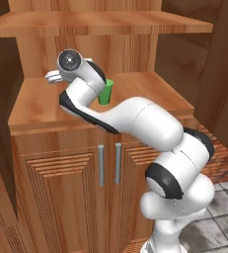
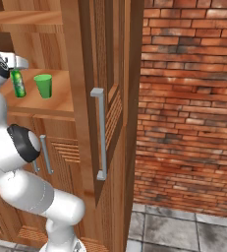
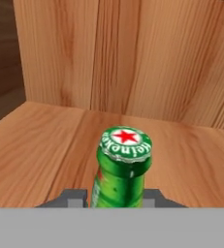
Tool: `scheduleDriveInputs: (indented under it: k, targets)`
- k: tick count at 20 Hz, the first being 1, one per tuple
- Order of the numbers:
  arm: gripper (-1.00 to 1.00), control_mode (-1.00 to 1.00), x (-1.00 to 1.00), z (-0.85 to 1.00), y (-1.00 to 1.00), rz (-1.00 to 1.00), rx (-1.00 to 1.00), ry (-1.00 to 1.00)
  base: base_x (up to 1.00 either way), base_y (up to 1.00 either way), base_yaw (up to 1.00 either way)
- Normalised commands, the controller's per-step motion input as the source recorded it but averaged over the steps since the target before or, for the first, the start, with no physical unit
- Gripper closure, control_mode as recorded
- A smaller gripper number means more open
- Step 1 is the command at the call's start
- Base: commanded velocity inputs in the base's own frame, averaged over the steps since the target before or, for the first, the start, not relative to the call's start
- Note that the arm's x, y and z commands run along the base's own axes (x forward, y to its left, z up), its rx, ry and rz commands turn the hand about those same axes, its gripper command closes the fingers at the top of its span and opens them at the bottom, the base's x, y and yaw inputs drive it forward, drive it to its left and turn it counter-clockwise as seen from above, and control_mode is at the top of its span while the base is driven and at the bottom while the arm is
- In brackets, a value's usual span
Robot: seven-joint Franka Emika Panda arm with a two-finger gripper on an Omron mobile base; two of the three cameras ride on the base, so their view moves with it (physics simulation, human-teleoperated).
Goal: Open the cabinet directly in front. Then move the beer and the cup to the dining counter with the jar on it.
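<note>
The cabinet stands open, its right door swung out toward me. On its wooden shelf stands the beer, a green bottle with a red star on its cap. The plain green cup stands on the same shelf just to the right of the bottle, apart from it, and also peeks out behind my forearm. My gripper reaches into the shelf space with one finger against each side of the bottle, shut on it. The dining counter and the jar are out of view.
A second shelf hangs close above the hand. Lower doors with short grey handles sit below the shelf. The open door's long bar handle juts out on the right, with a brick wall beyond it.
</note>
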Motion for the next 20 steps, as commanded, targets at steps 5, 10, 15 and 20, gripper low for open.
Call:
scheduleDriveInputs:
  k: [5, 10, 15, 20]
  targets:
    - [1.00, -1.00, -0.04, 0.08, 0.00, 0.00, -0.02, -0.20, 0.00, 0.00, 0.00]
    - [1.00, -1.00, -0.08, 0.14, 0.00, 0.00, -0.05, -0.32, 0.00, 0.00, 0.00]
    - [1.00, -1.00, -0.33, 0.00, 0.00, 0.00, 0.00, -0.01, 0.00, 0.00, 0.00]
    - [1.00, -1.00, -1.00, 0.20, -0.02, -0.03, 0.06, -0.09, 0.00, 0.00, 0.00]
